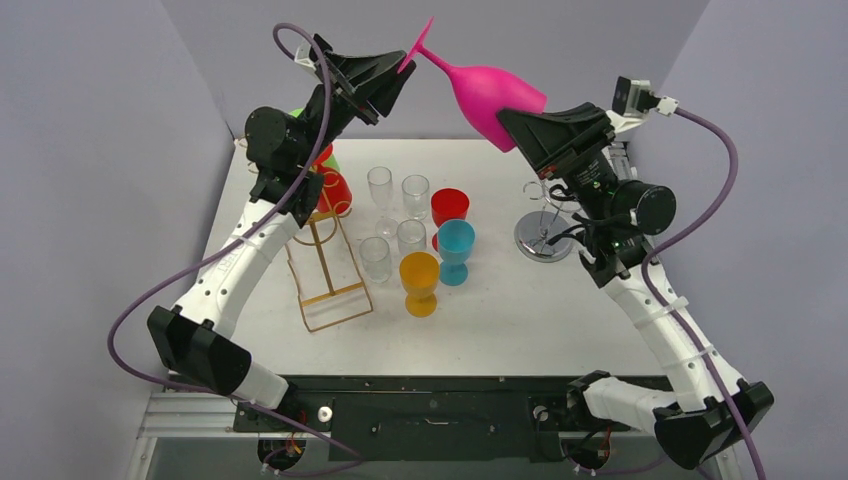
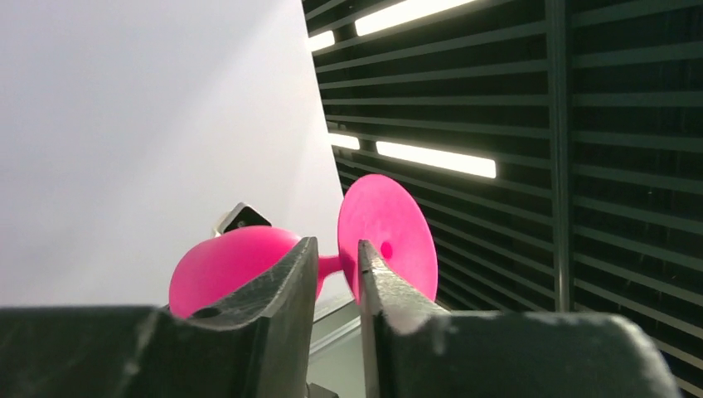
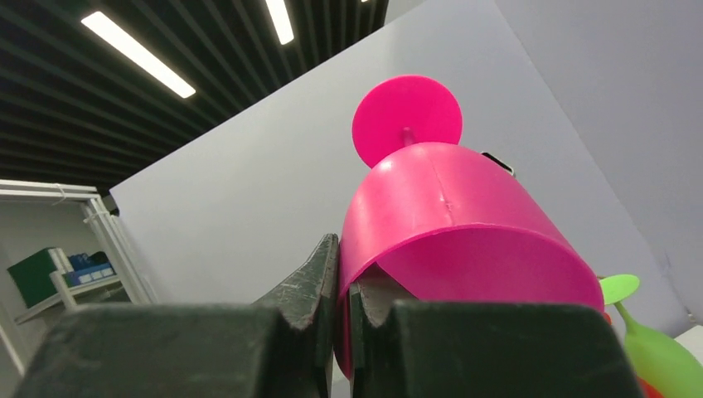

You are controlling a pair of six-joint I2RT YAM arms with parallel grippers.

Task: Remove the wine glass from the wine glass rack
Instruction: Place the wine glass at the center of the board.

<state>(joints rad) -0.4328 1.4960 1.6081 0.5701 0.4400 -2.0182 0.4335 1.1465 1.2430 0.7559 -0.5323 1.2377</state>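
**High over the desk, a pink glass hangs between two hands**

Up at the right hand (image 3: 344, 274), the fingers are pressed together on the thin wall of the bright pink plastic wine glass (image 1: 490, 95), one finger inside the bowl and one outside, right at the rim. The left hand (image 2: 338, 257) straddles the edge of the round foot. Its fingers stand only a sliver apart, and I cannot tell whether they pinch the edge or merely flank it.

The glass lies tilted in the air, foot towards the left arm and mouth towards the right. It is well above the white desk (image 1: 560, 310) and clear of the gold wire rack (image 1: 330, 270), so I'd say it is already off its perch.

It looks light and stiff, with a smooth, glossy skin that could slide under hard pads. A pinch on the rim alone leaves the whole length free to swing, and the thin wall might flex. To my eye the stem near the foot is the surer hold.

Below it stand several clear tumblers (image 1: 379, 187), coloured goblets (image 1: 419, 283) and a chrome stand on a round base (image 1: 545, 238).
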